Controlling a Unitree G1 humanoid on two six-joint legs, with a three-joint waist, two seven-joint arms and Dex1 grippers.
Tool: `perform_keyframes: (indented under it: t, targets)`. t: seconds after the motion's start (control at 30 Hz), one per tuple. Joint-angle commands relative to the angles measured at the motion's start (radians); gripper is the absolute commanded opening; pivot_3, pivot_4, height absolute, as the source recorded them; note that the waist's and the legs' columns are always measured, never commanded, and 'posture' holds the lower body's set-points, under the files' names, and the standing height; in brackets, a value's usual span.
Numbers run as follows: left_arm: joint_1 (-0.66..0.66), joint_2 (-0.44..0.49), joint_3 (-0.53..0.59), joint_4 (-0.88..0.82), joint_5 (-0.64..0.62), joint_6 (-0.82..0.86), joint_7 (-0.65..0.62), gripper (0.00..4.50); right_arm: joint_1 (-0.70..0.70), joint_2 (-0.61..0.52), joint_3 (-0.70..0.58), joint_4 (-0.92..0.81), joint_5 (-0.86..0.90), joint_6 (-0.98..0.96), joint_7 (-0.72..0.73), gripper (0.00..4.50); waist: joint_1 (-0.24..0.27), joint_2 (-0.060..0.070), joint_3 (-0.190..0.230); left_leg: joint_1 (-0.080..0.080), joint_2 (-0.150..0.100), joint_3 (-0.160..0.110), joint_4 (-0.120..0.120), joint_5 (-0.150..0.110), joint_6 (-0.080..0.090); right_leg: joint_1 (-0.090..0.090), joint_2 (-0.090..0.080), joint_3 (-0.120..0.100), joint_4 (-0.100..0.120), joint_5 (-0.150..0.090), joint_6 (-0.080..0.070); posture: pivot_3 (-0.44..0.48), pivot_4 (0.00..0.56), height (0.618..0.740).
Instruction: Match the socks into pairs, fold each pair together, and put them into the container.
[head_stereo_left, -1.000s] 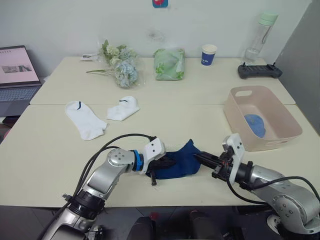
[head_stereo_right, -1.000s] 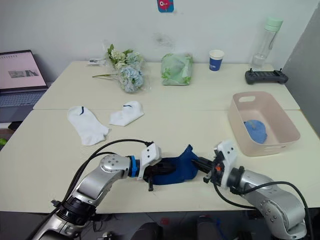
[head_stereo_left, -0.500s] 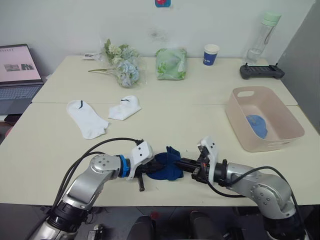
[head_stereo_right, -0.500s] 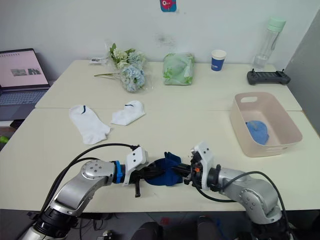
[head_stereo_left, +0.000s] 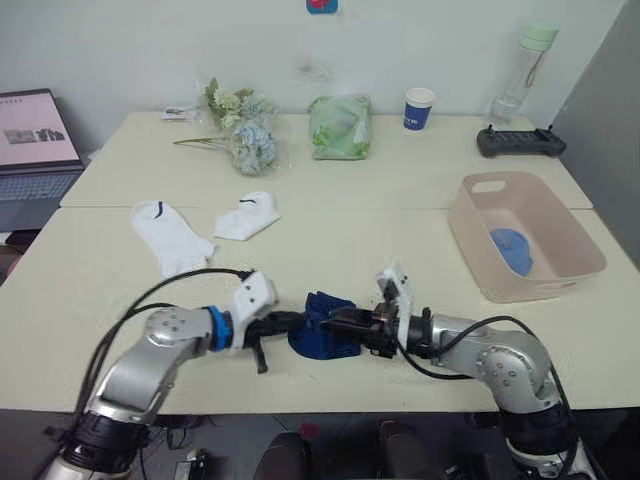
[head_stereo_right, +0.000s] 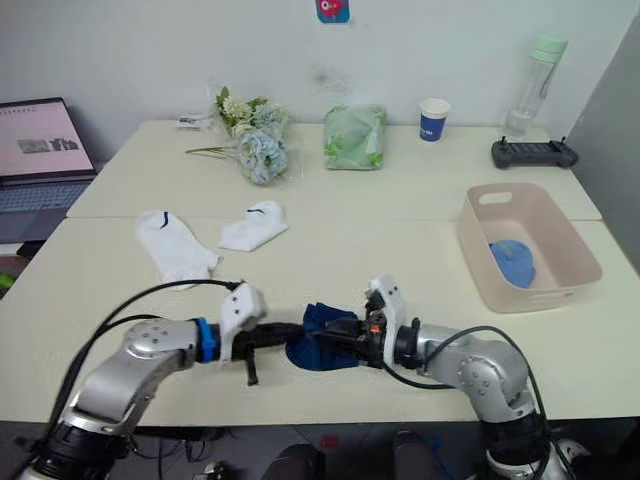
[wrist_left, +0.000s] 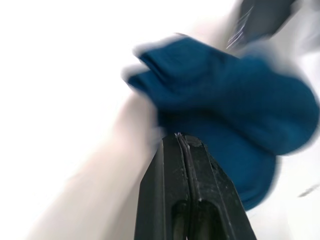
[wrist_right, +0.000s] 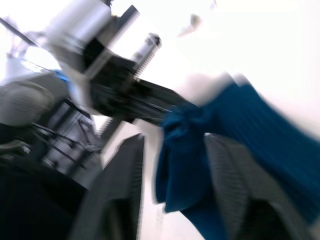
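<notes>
The bunched navy pair (head_stereo_left: 322, 337) lies on the worktop (head_stereo_left: 400, 250) between both grippers, the left gripper (head_stereo_left: 292, 320) pressed together at its edge, the right gripper (head_stereo_left: 335, 322) spread around it, and the container (head_stereo_left: 487, 187) lies off to the right arm's side.

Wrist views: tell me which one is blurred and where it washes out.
Both are smeared. Left wrist view: the navy socks have soft edges and the table around them is blown out to white, though the left gripper stays sharp. Right wrist view: streaked throughout, with glare along the top.
</notes>
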Motion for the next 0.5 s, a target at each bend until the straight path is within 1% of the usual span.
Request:
perform_keyframes:
  t: [0.03,0.1,0.13,0.17,0.23,0.27,0.3,0.37,0.4,0.43,0.47,0.5]
  targets:
    - [-0.033,0.001,0.114,-0.065,-0.11,0.062,0.022,0.0,0.007,-0.047,-0.06,-0.084,0.051,-0.019,0.024,3.32,0.002,-0.001,0.0,0.0,-0.001,0.0,0.0,0.0,0.0,0.0,0.0,0.0,0.0,0.0,0.0,0.0,0.15,0.74]
    - [-0.069,-0.002,0.149,-0.071,-0.157,0.096,0.03,0.0,0.006,-0.083,-0.041,-0.092,-0.028,-0.084,0.021,3.32,0.002,-0.001,0.001,-0.001,-0.001,0.0,0.0,0.0,0.0,0.0,0.0,0.0,-0.001,0.0,0.0,0.0,0.15,0.74]
    - [-0.087,-0.002,0.151,-0.074,-0.172,0.103,0.027,0.0,0.003,-0.104,-0.008,-0.08,-0.103,-0.135,0.01,3.32,0.002,-0.001,0.001,-0.001,-0.001,0.0,0.0,0.0,0.0,0.0,0.0,0.0,-0.001,0.0,0.0,0.0,0.15,0.74]
    - [-0.101,0.0,0.14,-0.08,-0.177,0.104,0.019,0.0,0.001,-0.119,0.024,-0.06,-0.167,-0.182,0.004,3.32,0.001,-0.001,0.001,-0.001,-0.001,0.0,0.0,0.0,0.0,0.0,0.0,0.0,0.0,0.0,0.0,0.0,0.15,0.74]
    - [-0.119,0.006,0.083,-0.102,-0.165,0.085,-0.014,0.0,-0.007,-0.133,0.097,0.004,-0.297,-0.28,-0.009,3.32,0.0,-0.001,0.001,0.0,-0.001,0.001,0.0,0.0,0.0,0.0,0.0,0.0,0.0,0.0,0.0,0.0,0.15,0.74]
    - [-0.126,0.007,0.054,-0.112,-0.157,0.076,-0.028,0.0,-0.01,-0.139,0.131,0.03,-0.343,-0.323,0.003,2.93,-0.001,-0.001,0.001,0.0,-0.001,0.001,0.0,0.0,0.0,0.0,0.0,0.0,0.0,0.0,0.0,0.0,0.15,0.74]
    - [-0.135,0.004,0.022,-0.116,-0.144,0.062,-0.04,0.0,-0.014,-0.144,0.164,0.048,-0.382,-0.361,0.019,2.72,-0.002,-0.001,0.001,0.0,-0.001,0.001,0.0,0.0,0.0,0.0,0.0,0.001,0.0,0.0,0.0,0.0,0.15,0.74]
    - [-0.146,0.004,-0.038,-0.108,-0.112,0.031,-0.063,0.0,-0.019,-0.14,0.211,0.078,-0.437,-0.418,0.042,2.03,-0.002,-0.001,0.001,0.0,-0.001,0.002,0.0,0.0,0.0,-0.001,0.0,0.001,0.0,0.0,0.0,0.0,0.15,0.74]
    - [-0.149,0.008,-0.068,-0.094,-0.088,0.006,-0.074,0.0,-0.02,-0.132,0.224,0.091,-0.453,-0.433,0.047,1.64,-0.002,-0.001,0.001,0.0,-0.001,0.002,0.0,0.0,0.0,-0.001,0.0,0.001,0.0,0.0,0.0,0.0,0.15,0.74]
    - [-0.151,0.012,-0.087,-0.082,-0.072,-0.011,-0.081,0.0,-0.02,-0.126,0.231,0.101,-0.463,-0.444,0.052,1.35,-0.002,-0.001,0.001,0.0,-0.001,0.002,0.0,0.0,0.0,-0.001,0.0,0.002,0.0,0.0,0.0,0.0,0.15,0.74]
    - [-0.154,0.017,-0.118,-0.058,-0.035,-0.047,-0.091,0.0,-0.021,-0.122,0.243,0.111,-0.481,-0.457,0.057,0.94,-0.002,-0.001,0.001,-0.001,-0.001,0.002,0.0,0.0,0.0,-0.001,0.0,0.001,0.0,0.0,0.0,0.0,0.15,0.74]
    - [-0.158,0.022,-0.145,-0.034,-0.002,-0.077,-0.098,0.0,-0.021,-0.12,0.254,0.12,-0.497,-0.467,0.06,0.63,-0.001,-0.001,0.001,-0.001,0.0,0.002,0.0,0.0,0.0,-0.001,0.0,0.001,0.0,0.0,0.0,0.0,0.15,0.74]
